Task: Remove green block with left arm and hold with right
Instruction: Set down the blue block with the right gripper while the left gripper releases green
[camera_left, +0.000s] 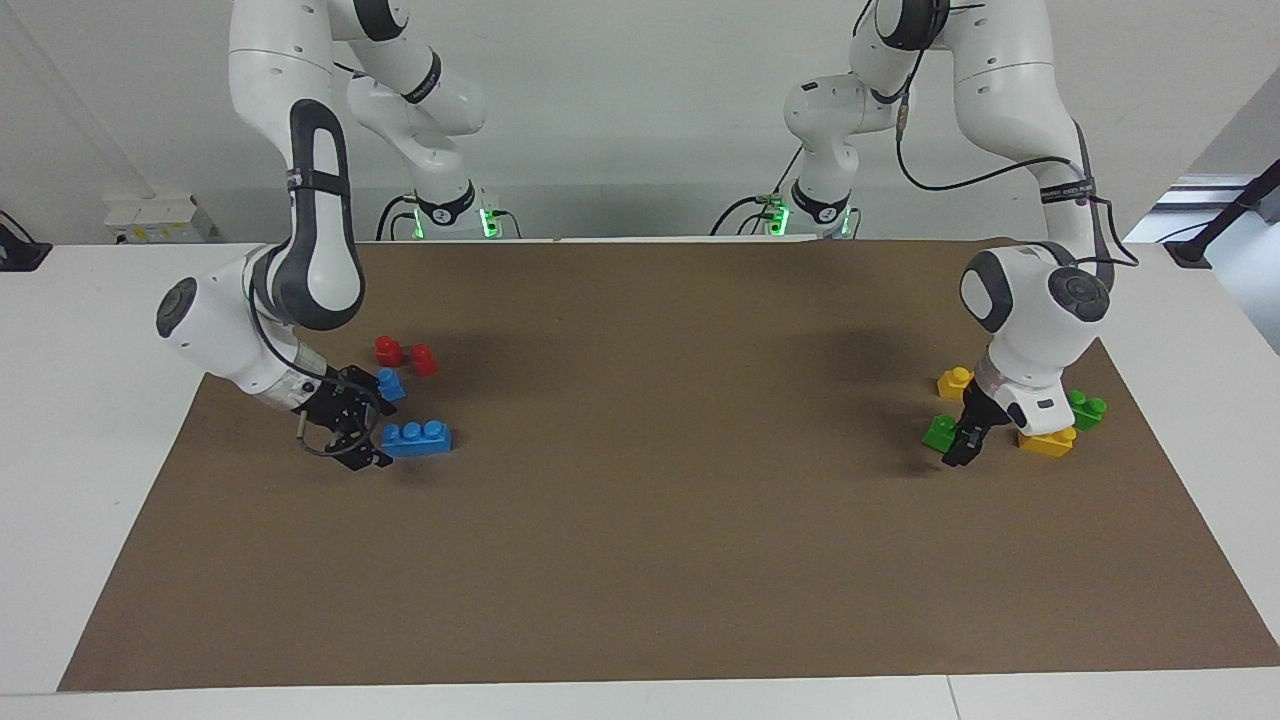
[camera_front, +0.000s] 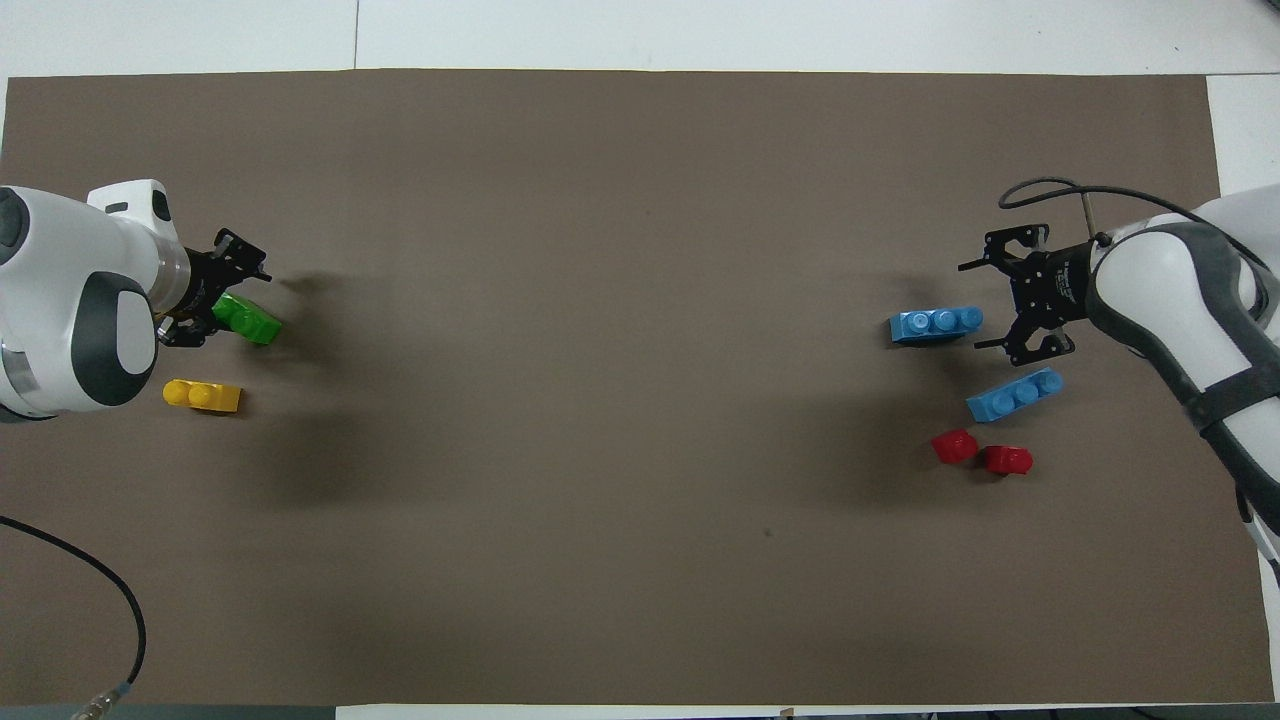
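Nearest the robots at the left arm's end of the desk sits a small yellow two-stud plastic brick (camera_left: 955, 380). A little farther out come a second green two-stud brick (camera_left: 1085, 408) and another yellow brick (camera_left: 1046, 441), touching each other. The green block (camera_left: 938, 431), a small bright green plastic brick, lies on the brown mat (camera_left: 640, 560) close to that end's edge.

The left gripper (camera_left: 962, 450) is low over the green block with its fingers spread, pinching nothing.

Toward the right arm's end, the right gripper (camera_left: 360, 440) is also spread wide and holds nothing. It sits just beside a long blue three-stud plastic brick (camera_left: 416, 437).

The block looks light, rigid and smooth, so it could skid or twist under a loose pinch. Its two flat side walls, below the studs, seem the surest place to take hold. Gripping one end would leave the other end free for the right gripper.
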